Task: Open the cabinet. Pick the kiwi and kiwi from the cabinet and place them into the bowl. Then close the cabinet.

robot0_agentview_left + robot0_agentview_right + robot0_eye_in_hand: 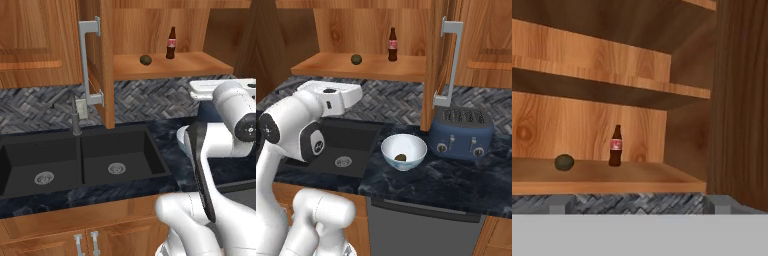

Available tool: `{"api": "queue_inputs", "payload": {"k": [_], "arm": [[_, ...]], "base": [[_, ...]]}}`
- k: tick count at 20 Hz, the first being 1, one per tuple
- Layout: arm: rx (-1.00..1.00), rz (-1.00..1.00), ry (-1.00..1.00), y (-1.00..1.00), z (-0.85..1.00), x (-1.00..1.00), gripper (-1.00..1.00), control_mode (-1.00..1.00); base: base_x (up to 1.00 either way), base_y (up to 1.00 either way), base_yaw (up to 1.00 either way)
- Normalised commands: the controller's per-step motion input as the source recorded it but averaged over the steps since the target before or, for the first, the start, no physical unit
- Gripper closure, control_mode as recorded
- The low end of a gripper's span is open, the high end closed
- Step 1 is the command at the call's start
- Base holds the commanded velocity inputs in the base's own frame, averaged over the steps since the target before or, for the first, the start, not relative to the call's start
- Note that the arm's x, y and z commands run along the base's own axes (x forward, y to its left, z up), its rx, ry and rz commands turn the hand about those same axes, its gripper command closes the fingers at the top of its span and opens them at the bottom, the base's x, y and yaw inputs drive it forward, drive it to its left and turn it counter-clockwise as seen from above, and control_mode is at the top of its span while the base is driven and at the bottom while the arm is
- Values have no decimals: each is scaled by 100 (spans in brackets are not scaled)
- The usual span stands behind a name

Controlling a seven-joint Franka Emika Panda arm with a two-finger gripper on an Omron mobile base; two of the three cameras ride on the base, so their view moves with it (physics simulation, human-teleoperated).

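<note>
Pincer [640, 212] released, jaws wide, nothing held. On surface [456, 175]: bowl [404, 151] with one kiwi inside [400, 157]. Farther: cabinet [438, 55] open, second kiwi [564, 162] on shelf, small, olive-brown, egg-shaped. Risk: rolls if nudged; cola bottle [615, 146] nearby could tip.

open shelf [637, 176], cola bottle [615, 146] beside kiwi [564, 162]
</note>
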Motion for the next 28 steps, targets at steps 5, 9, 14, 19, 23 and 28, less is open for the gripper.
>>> {"api": "queue_inputs", "payload": {"k": [5,9,14,19,23,28], "arm": [[-2,4,-3,55,40,0,-100,-100],[-1,1,0,52,14,13,-100,-100],[0,0,1,1,0,0,-100,-100],[16,1,23,-4,4,1,-100,-100],[19,3,26,0,2,2,-100,-100],[7,2,7,0,0,0,-100,-100]], "base": [[0,0,0],[0,0,0],[0,0,0],[0,0,0],[0,0,0],[0,0,0]]}}
